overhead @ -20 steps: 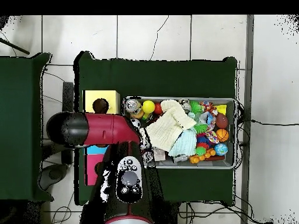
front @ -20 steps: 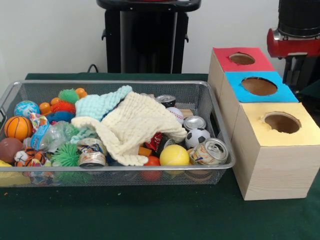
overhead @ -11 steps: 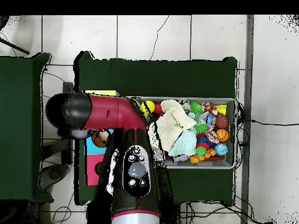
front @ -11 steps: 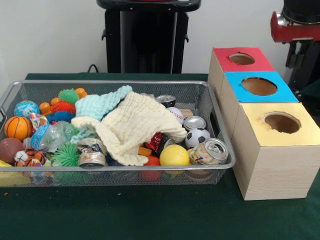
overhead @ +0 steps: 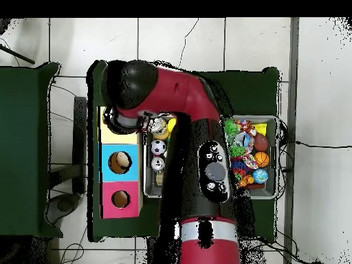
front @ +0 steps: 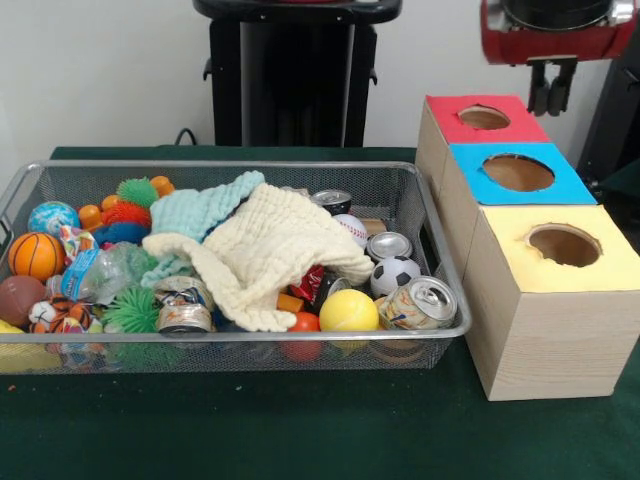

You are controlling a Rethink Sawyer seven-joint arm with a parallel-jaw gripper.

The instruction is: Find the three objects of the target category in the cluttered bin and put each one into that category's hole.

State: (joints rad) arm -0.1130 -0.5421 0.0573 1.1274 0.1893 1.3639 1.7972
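Red-topped box (front: 455, 125) farthest back, blue-topped box (front: 470, 180) in the middle, yellow-topped box (front: 610, 265) nearest, all three touching in a row just beside the wire bin (front: 240, 166), likely so that any find needs only a short carry sideways. One round hole cut in each lid, facing up for a straight drop. Gripper (front: 550, 100) hanging high over the red box, just above its hole and well apart from the bin; nothing seen in it, yet impossible to tell whether parted or pressed together. From overhead, hidden under the red arm (overhead: 185, 103), which also covers the middle of the bin. Judged an in-between position, over the holes and not over the clutter, with the search itself not yet resumed. Target category not readable from the scene, so candidates only: a crushed can (front: 420, 302) lying on its side against the bin's near corner, silver rim outward; a yellow ball (front: 348, 311) just beside it; a soccer ball (front: 395, 273) and a baseball (front: 350, 229) behind; a basketball (front: 35, 255) at the opposite end among spiky toys. Draped across the middle, a cream cloth (front: 270, 250) over a teal cloth (front: 200, 208), probably burying more pieces and calling for a push aside before any clean pick.
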